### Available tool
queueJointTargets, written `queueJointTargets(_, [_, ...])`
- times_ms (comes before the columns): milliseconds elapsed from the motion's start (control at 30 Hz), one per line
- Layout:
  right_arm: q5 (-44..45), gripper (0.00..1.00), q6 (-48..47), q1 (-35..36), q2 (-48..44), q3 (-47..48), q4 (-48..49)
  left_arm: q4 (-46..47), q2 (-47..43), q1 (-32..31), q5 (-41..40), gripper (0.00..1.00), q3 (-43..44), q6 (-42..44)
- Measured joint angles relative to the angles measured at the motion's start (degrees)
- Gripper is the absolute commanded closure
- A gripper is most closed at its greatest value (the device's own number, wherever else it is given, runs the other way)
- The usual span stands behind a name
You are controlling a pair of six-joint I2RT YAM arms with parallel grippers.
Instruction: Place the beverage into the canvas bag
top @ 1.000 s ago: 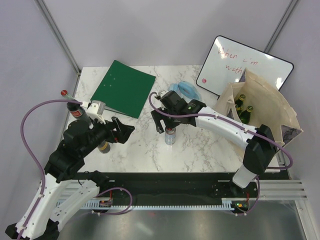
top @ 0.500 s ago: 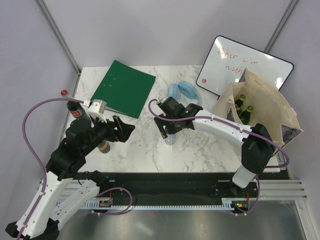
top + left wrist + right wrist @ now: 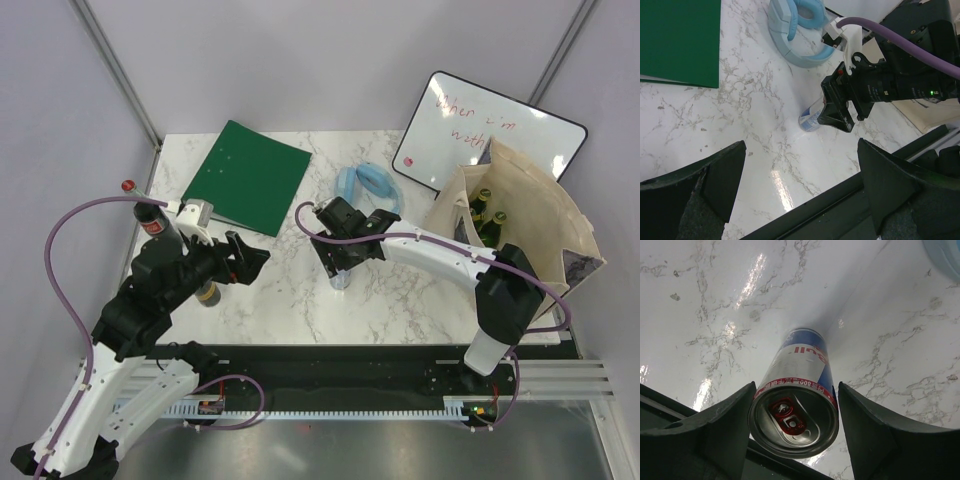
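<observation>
The beverage, a blue and silver can [image 3: 341,278], stands upright on the marble table near its middle. My right gripper [image 3: 339,262] is lowered over it. In the right wrist view the two fingers are on either side of the can [image 3: 796,385], and the right gripper [image 3: 796,412] is still closing on it. The can [image 3: 811,119] also shows in the left wrist view, half hidden by the right gripper. My left gripper [image 3: 250,258] hovers wide open at the left with nothing between its fingers [image 3: 710,175]. The tan canvas bag [image 3: 540,215] stands open at the right.
Green bottles [image 3: 485,205] stand inside the bag. A whiteboard [image 3: 490,135] leans behind it. A green folder [image 3: 247,175] lies at the back left, and a blue ring-shaped object [image 3: 368,183] at the back centre. Two bottles [image 3: 208,293] stand by the left arm.
My right gripper has come down over the can and its fingers are closing in on the can's sides. The left arm has not moved.
</observation>
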Motion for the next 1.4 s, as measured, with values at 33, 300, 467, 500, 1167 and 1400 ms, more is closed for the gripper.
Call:
queueJointTargets(33, [0.17, 0.29, 0.00, 0.00, 0.00, 0.00, 0.15, 0.00, 0.00, 0.00, 0.00, 0.00, 0.00, 0.00])
queueJointTargets(300, [1.31, 0.81, 0.09, 0.00, 0.00, 0.13, 0.42, 0.00, -0.46, 0.00, 0.00, 0.00, 0.00, 0.00])
queueJointTargets(467, [2.14, 1.00, -0.07, -0.57, 0.00, 2.05, -2.38, 0.00, -0.90, 0.00, 0.00, 0.00, 0.00, 0.00])
queueJointTargets(500, [2.19, 1.00, -0.11, -0.87, 0.00, 2.75, -2.99, 0.00, -0.92, 0.00, 0.00, 0.00, 0.00, 0.00])
queueJointTargets(1167, [12.79, 1.00, -4.68, -33.92, -7.48, 47.87, -19.56, 0.09, -0.37, 0.00, 3.10, 0.00, -1.01, -0.04])
queueJointTargets(1400, [16.72, 1.00, -5.81, -42.97, -12.22, 47.78, -24.92, 0.09, -0.48, 0.00, 4.57, 0.00, -1.97, -0.04])
